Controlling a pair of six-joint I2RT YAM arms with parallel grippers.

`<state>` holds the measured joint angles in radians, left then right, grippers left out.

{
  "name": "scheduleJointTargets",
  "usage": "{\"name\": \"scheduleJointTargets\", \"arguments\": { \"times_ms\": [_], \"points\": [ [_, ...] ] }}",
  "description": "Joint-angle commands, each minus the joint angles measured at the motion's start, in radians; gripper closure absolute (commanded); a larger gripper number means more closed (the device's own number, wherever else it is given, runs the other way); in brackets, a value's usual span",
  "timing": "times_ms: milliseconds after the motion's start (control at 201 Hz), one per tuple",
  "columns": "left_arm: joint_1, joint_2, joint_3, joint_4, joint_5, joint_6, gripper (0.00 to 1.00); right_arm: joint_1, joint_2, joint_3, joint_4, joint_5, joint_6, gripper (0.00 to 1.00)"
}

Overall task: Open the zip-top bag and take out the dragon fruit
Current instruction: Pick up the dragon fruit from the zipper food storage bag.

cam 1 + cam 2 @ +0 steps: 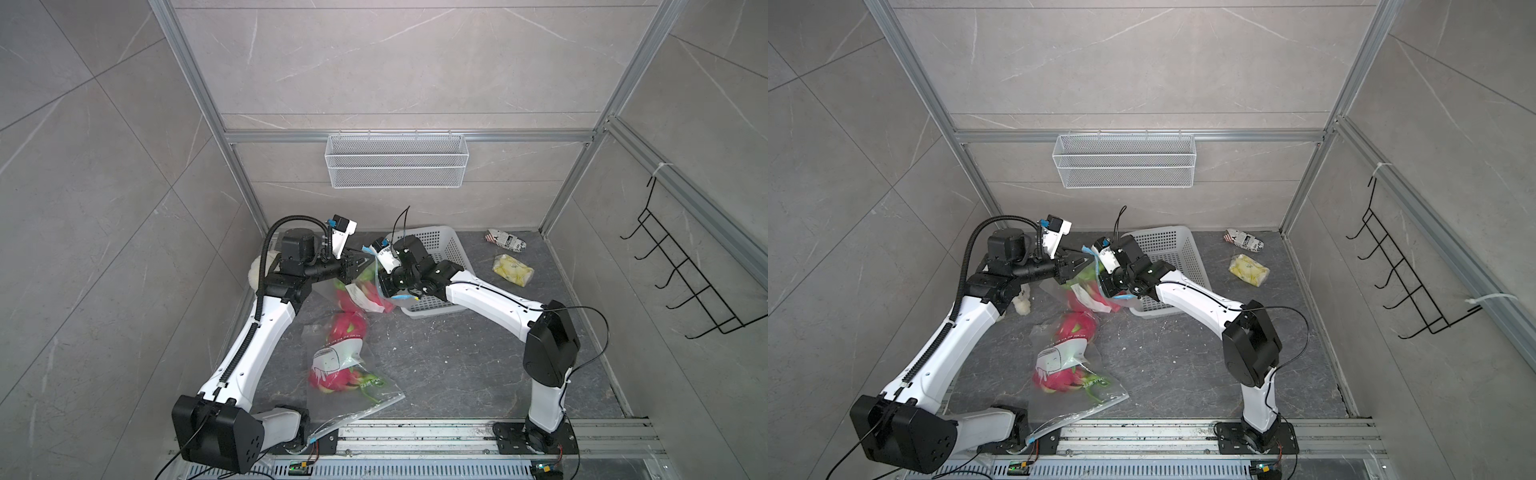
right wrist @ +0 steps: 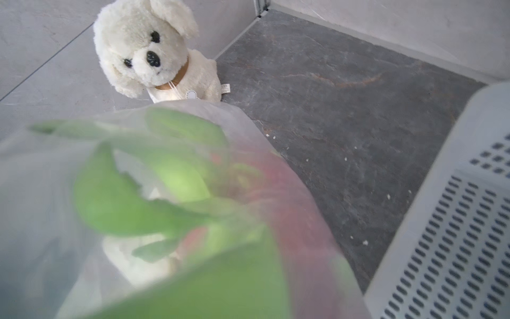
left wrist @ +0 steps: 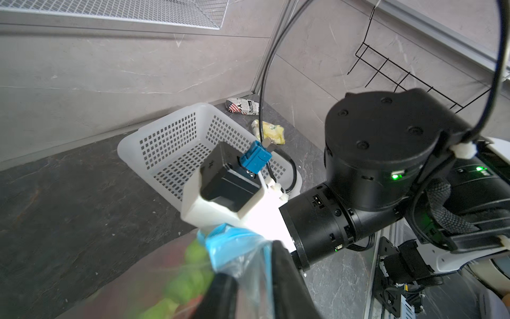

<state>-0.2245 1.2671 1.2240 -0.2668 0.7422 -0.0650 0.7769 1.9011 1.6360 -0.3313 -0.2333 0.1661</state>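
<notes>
Top views, left to right: plush dog point(image 1: 253, 274) by the wall; flat bag point(image 1: 353, 374) with fruit lying on table point(image 1: 436, 365); left claw point(image 1: 362, 264) spread at the raised zip-top bag point(image 1: 374, 297); dragon fruit point(image 1: 347, 301) inside it; right claw point(image 1: 385, 289) pressed together, pinching that bag's blue zip edge; white basket point(image 1: 440, 245) behind.

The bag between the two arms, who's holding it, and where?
The right gripper holds the bag, pinched shut on its blue zip edge. The left gripper is open beside that edge and is not gripping it.
</notes>
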Motion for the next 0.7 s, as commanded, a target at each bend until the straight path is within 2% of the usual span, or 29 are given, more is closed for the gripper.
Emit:
{"name": "scheduleJointTargets", "arguments": {
  "times_ms": [0,129,229,304,383,478,527,592,692],
  "points": [
    [0.003,-0.024,0.027,0.055,-0.058,-0.022,0.0,-0.009,-0.012,-0.026,-0.055,0.036,0.083,1.0],
    [0.008,-0.095,-0.072,0.079,-0.282,-0.065,0.0,-0.019,0.006,-0.005,-0.067,0.019,0.148,1.0],
    [0.037,-0.122,-0.143,0.088,-0.35,-0.165,0.0,-0.04,0.005,-0.018,-0.055,-0.006,0.2,1.0],
    [0.07,-0.109,-0.205,0.105,-0.35,-0.277,0.0,-0.07,-0.007,-0.068,0.013,-0.087,0.238,1.0],
    [0.108,-0.062,-0.278,0.196,-0.25,-0.378,0.02,-0.094,-0.01,-0.105,0.088,-0.2,0.252,1.0],
    [0.121,0.023,-0.317,0.269,-0.235,-0.408,0.09,-0.093,0.005,-0.113,0.137,-0.283,0.236,1.0],
    [0.138,0.07,-0.316,0.291,-0.234,-0.439,0.16,-0.092,0.015,-0.111,0.149,-0.304,0.236,1.0],
    [0.171,0.123,-0.31,0.333,-0.172,-0.499,0.26,-0.093,0.021,-0.122,0.172,-0.318,0.237,1.0],
    [0.185,0.166,-0.312,0.362,-0.152,-0.539,0.29,-0.094,0.021,-0.136,0.187,-0.311,0.236,1.0]
  ]
}}
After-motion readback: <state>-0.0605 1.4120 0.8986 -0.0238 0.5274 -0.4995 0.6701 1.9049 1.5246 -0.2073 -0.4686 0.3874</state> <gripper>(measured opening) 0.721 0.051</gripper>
